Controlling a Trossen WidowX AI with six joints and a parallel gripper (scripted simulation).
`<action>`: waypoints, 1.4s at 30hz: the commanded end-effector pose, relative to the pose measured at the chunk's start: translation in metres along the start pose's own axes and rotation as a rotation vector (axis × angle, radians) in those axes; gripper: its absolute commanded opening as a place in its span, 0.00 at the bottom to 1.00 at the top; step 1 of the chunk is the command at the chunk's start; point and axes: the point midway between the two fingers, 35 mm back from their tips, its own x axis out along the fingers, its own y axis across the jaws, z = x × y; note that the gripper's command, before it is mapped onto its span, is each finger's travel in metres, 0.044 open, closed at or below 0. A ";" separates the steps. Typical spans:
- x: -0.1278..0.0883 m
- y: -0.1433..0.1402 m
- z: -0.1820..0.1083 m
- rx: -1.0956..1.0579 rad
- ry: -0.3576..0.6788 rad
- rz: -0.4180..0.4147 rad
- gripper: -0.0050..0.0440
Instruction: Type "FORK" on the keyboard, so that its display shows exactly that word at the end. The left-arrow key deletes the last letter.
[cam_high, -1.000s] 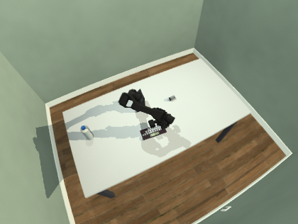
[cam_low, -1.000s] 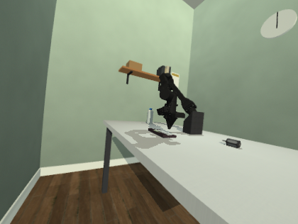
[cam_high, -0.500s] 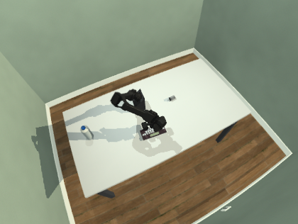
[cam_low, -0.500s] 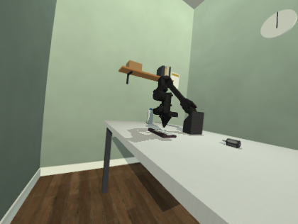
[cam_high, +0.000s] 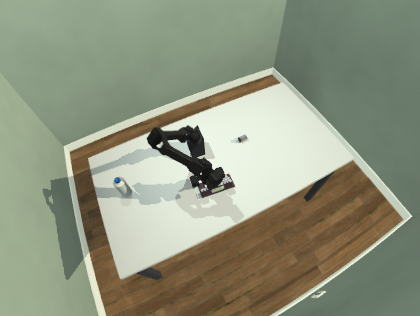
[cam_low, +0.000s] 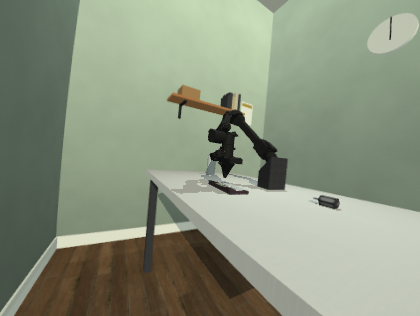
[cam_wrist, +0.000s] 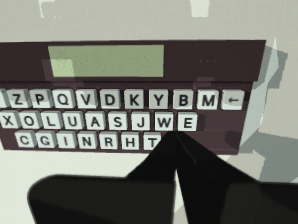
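In the wrist view, the keyboard is cut off at the left edge, and part of its bottom row is hidden behind the closed gripper. No text can be read on the display.

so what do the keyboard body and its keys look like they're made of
Keyboard body: looks like matte dark maroon plastic, flat with no gloss. Keys: seemingly light grey-white plastic caps with dark printed letters. Display: a flat pale green panel, blank.
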 end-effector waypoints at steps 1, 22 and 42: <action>-0.003 -0.010 0.000 -0.003 -0.013 0.007 0.00; -0.002 0.018 -0.030 -0.009 -0.007 0.008 0.00; -0.004 0.090 -0.027 -0.005 -0.010 0.012 0.00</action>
